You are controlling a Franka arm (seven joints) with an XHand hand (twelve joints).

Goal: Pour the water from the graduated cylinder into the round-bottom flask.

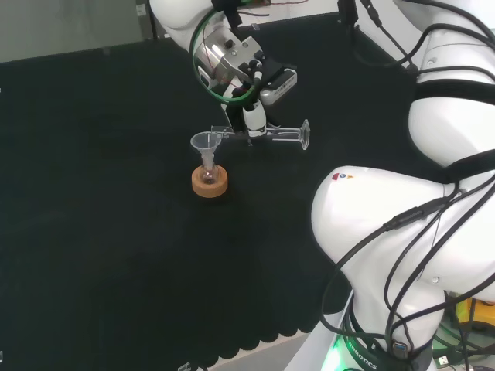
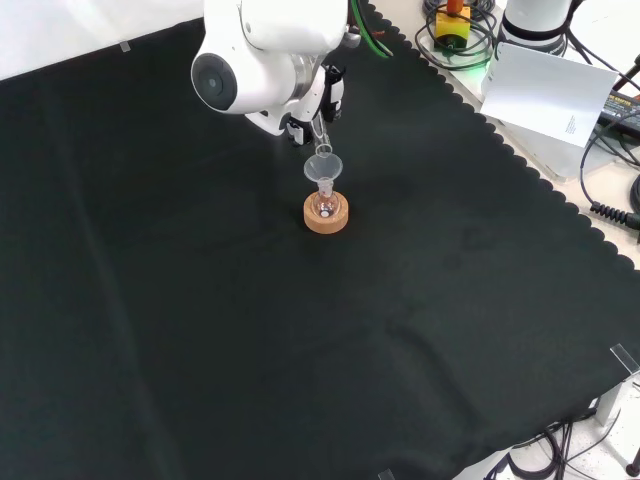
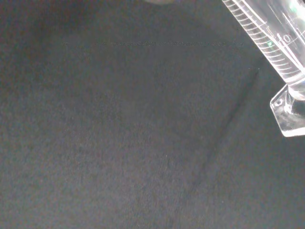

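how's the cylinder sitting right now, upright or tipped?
Tipped. In the head view the graduated cylinder lies about level in the hand, mouth over the funnel, base pointing right.

Hand [image 1: 251, 116] hangs below the wrist, fingers pointing more sideways than down and curled round the graduated cylinder [image 1: 271, 134], which lies about level across them. Cylinder foot sticks out to the fingers' right in head view, spout end to their left.
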